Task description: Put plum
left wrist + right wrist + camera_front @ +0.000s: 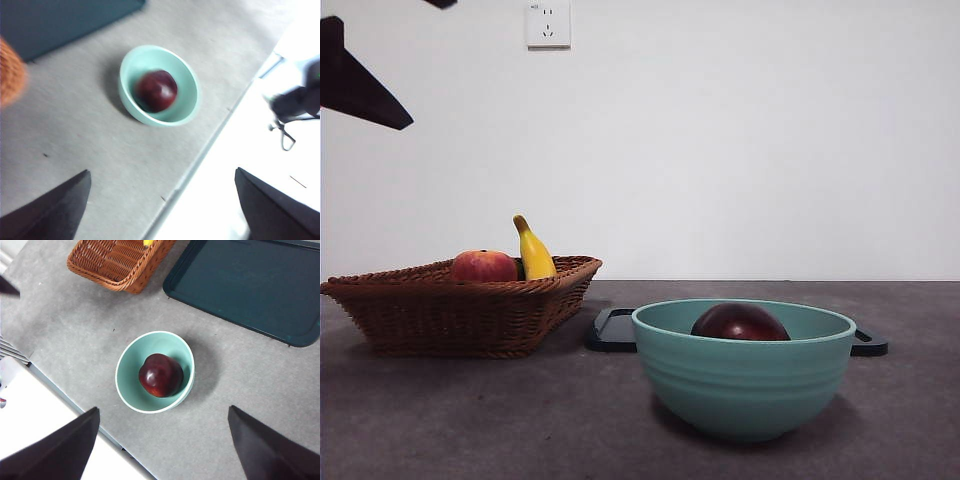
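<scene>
The round dark maroon plum [160, 375] is seen resting inside the teal ceramic bowl [131, 390] on the grey surface [240, 390]. Both grippers, left gripper [160, 205] and right gripper [162, 442], are held spread, empty, high above; withdrawal should be kept clear of the bowl.

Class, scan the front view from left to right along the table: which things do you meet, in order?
Wicker basket → red-orange fruit → banana → teal bowl holding the plum.
</scene>
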Controlling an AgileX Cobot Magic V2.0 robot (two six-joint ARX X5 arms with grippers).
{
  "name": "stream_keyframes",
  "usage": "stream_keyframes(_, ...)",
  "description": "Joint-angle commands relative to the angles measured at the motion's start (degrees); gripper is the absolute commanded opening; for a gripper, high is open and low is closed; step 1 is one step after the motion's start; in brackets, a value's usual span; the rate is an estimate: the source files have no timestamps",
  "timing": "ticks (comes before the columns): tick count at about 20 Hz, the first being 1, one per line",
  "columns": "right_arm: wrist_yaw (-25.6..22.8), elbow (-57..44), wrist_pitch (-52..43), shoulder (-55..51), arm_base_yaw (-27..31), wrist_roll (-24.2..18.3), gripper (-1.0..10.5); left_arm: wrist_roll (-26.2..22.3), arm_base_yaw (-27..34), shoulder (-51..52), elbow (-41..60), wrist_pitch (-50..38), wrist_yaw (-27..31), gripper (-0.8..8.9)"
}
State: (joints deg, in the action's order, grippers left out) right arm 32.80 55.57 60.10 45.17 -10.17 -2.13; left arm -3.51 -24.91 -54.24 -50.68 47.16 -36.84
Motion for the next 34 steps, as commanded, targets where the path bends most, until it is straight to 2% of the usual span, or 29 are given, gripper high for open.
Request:
stream_keyframes(1, -0.02, 1.11, -0.48, 0.46, -0.2, -0.02, 4.1, 0.13, -0.24, 0.0, -0.42, -0.31, -0.72, 4.59)
stream_keyframes(9, 0.0, 1.09, -0.44, 0.52, -0.22, 0.48, 4.1, 0.13, -0.24, 0.0, -0.42, -0.46, -0.7, 4.59)
stream_keyframes(14, 0.0, 0.66, -0.24, 4.44, -0.85, 1.77, 4.1, 0.13, -0.24, 0.0, -0.42, -0.46, -0.72, 4.59)
stream_keyframes(18, -0.5, -4.09, -6.64, 9.18, -4.46, 5.27, 4.1, 0.13, -0.24, 0.0, -0.42, -0.46, -0.72, 4.59)
stream_keyframes(21, -3.37, -10.19, -16.57, 11.91, -8.52, 9.57, 4.0, 0.13, -0.24, 0.0, -0.42, -0.46, -0.72, 4.59)
stream_keyframes(25, -8.31, -14.97, -26.97, 15.5, -13.11, 12.92, 3.5, 0.13, -0.24, 0.0, -0.42, -0.46, -0.7, 4.59)
stream_keyframes(30, -13.9, -16.02, -33.2, 22.01, -17.79, 13.92, 3.5, 0.13, -0.24, 0.0, -0.42, -0.48, -0.7, 4.59)
stream_keyframes(34, -17.62, -16.02, -38.56, 27.58, -20.57, 15.32, 2.6, 0.13, -0.24, 0.0, -0.42, -0.46, -0.7, 4.59)
